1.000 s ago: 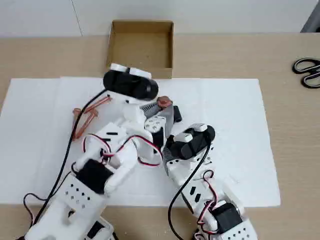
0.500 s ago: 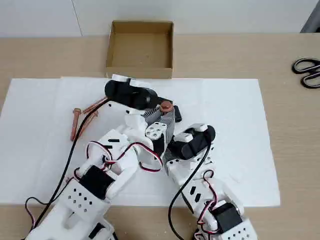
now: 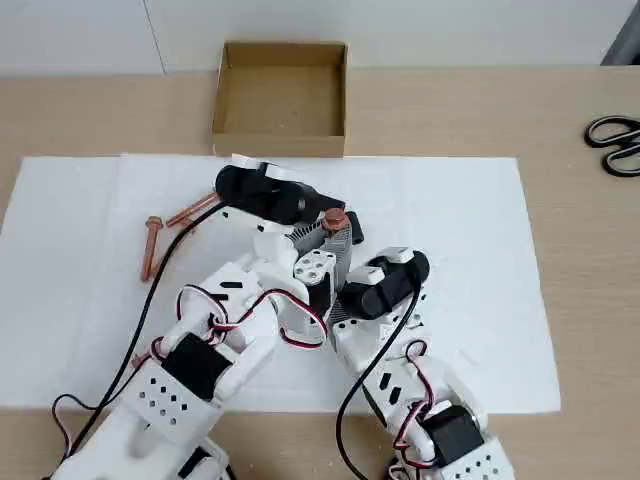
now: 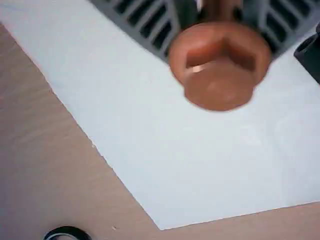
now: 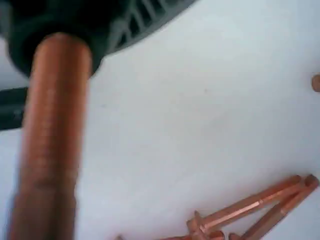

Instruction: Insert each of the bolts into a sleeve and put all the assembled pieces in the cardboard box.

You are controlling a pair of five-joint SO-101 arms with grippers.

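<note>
Left claw clamped on the bolt, right claw can't tell: keep the shank dead straight through the black sleeve, push slow, no twisting!

Bolt: copper, hex head, held aloft.
Loose bolts: copper, flat on white sheet.
Box: cardboard, open, beyond sheet.

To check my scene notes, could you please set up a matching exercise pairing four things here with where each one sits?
Things: 1 cardboard box; 2 scissors; 3 loose bolts; 4 held bolt.
Places: a) lying on the white sheet; b) in the left claw; c) bare wood just beyond the sheet's far edge; d) bare wood at the high view's edge.
Pairs: 1-c, 2-d, 3-a, 4-b.
</note>
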